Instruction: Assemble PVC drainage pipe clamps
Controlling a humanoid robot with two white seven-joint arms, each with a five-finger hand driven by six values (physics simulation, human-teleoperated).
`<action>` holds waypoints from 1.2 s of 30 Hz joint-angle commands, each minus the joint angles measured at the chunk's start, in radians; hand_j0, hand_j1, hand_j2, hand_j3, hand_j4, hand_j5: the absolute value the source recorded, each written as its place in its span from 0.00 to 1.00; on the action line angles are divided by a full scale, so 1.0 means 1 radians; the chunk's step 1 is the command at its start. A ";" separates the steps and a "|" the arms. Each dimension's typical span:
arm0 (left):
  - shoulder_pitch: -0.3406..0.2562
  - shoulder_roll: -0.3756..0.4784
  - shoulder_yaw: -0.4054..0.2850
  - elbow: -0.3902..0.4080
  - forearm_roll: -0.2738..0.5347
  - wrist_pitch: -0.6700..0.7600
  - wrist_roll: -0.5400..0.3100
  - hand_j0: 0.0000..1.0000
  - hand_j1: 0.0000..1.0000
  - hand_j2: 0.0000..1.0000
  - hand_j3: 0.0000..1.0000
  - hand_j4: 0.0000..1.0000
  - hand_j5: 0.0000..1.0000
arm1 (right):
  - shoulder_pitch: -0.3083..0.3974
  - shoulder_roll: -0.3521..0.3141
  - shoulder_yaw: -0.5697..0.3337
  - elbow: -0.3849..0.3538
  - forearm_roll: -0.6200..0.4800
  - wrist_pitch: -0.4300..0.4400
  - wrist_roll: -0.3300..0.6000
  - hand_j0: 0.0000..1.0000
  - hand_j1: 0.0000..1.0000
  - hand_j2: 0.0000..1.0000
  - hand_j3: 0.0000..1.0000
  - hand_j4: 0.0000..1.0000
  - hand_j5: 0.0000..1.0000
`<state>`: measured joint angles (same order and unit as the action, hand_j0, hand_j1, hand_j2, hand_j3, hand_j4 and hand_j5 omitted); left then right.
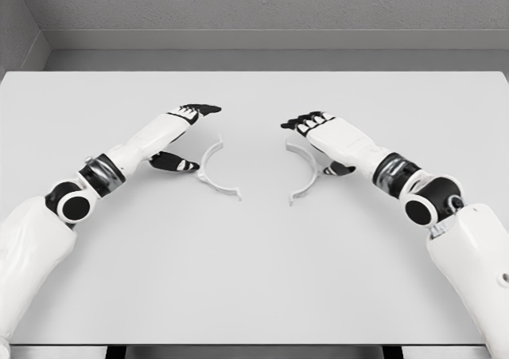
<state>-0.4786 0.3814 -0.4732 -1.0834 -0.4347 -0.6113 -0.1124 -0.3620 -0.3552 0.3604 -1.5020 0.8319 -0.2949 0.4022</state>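
Two thin white half-rings lying flat on a smooth, matte, pale grey table (254, 279), both with the look of hard plastic.

Left half-ring (211, 170): a slim C-shaped arc with small flared tabs at each end, open side facing away from the left hand (181, 128), curved back just beside that hand's thumb. Not gripped; whether the thumb tip touches the arc cannot be told.

Right half-ring (307, 173): the mirror-image arc, open side facing the middle of the table, curved back just beside the right hand (318, 130). Not hidden by the palm or thumb. Contact cannot be told either.

Left hand: glossy white shell, black jointed fingers (200, 109) stretched out and spread well apart from the black thumb (175, 163) below, holding nothing. Hovering over the outer side of its arc.

Right hand: same white casing and black segmented fingers (301, 122), extended and loosely parted, thumb (340, 169) dropped low behind the arc, clamped on nothing.

Between the two hands, the arcs well apart, open sides facing each other across bare tabletop, not joined.

Forearms with dark banded wrists and round black elbow joints, running back toward the lower corners. Grey wall (254, 9) behind the table's far edge.
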 commanded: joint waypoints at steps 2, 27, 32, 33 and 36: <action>0.002 -0.006 0.001 -0.001 0.007 0.000 0.000 1.00 1.00 1.00 1.00 1.00 1.00 | -0.002 0.005 0.023 -0.001 -0.004 0.019 0.000 1.00 1.00 1.00 1.00 1.00 1.00; -0.017 -0.013 0.015 0.022 0.002 0.000 0.000 1.00 1.00 1.00 1.00 1.00 1.00 | -0.002 0.022 0.089 -0.043 -0.007 0.045 0.006 1.00 1.00 1.00 1.00 1.00 1.00; -0.071 -0.019 0.002 0.080 0.001 0.000 0.000 1.00 1.00 1.00 1.00 1.00 1.00 | -0.006 0.038 0.089 -0.044 -0.005 0.045 0.006 1.00 1.00 1.00 1.00 1.00 1.00; -0.072 -0.019 0.002 0.080 0.001 0.000 0.000 1.00 1.00 1.00 1.00 1.00 1.00 | -0.006 0.042 0.089 -0.044 -0.005 0.045 0.006 1.00 1.00 1.00 1.00 1.00 1.00; -0.075 -0.022 0.001 0.080 0.001 0.000 0.000 1.00 1.00 1.00 1.00 1.00 1.00 | -0.006 0.047 0.091 -0.046 -0.005 0.046 0.006 1.00 1.00 1.00 1.00 1.00 1.00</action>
<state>-0.5568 0.3608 -0.4715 -1.0075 -0.4407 -0.6113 -0.1125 -0.3682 -0.3128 0.4507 -1.5471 0.8298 -0.2499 0.4086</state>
